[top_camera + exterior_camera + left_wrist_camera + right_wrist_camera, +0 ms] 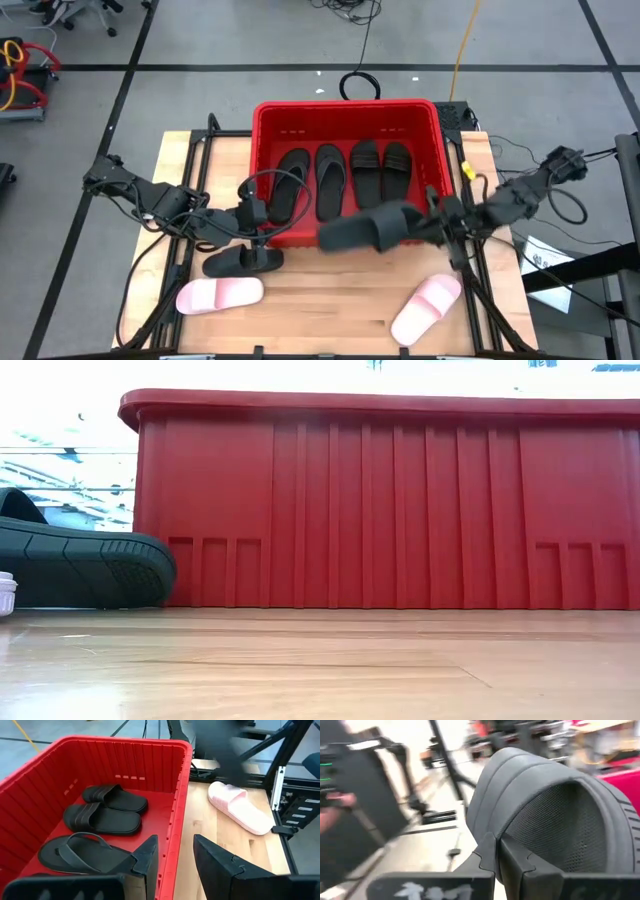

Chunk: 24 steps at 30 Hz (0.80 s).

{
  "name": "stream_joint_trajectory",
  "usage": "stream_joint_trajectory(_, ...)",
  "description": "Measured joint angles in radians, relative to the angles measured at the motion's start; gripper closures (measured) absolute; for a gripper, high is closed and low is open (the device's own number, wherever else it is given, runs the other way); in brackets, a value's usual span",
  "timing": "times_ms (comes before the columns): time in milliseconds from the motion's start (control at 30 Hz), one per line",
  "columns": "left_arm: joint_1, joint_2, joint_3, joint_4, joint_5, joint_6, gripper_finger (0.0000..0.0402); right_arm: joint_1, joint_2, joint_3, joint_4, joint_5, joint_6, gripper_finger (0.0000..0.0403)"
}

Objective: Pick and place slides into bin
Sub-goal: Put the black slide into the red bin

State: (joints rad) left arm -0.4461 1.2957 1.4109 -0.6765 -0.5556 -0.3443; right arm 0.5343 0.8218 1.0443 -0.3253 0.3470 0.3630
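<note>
Right pincer (432,222): clenched on black wide-strap slide (368,230), held above red plastic bin's (345,108) near rim. Left pincer (256,212): released, over that rim; four black slides inside.

Four slides (340,176) are laid side by side in the bin (270,118) at the table's (340,300) far middle. A fifth slide (372,228) is held above the bin's near wall. Another slide (243,261) is set before the bin's left corner, two more nearer, left (220,294) and right (426,309).
</note>
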Motion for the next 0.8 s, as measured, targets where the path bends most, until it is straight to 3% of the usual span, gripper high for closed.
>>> stream_joint_trajectory(200, 0.003, 0.000, 0.000, 0.000, -0.022, -0.002, 0.0282, -0.236, -0.043, 0.000, -0.139, -0.002, -0.109, 0.0403)
stream_joint_trajectory(433, 0.031, 0.000, 0.000, 0.000, -0.022, -0.006, 0.0282, -0.519, 0.003, 0.000, -0.245, -0.014, -0.249, 0.0403)
stream_joint_trajectory(800, 0.085, 0.000, 0.000, -0.001, -0.021, 0.003, 0.0282, -0.807, 0.244, 0.012, -0.317, -0.368, -0.453, 0.0403)
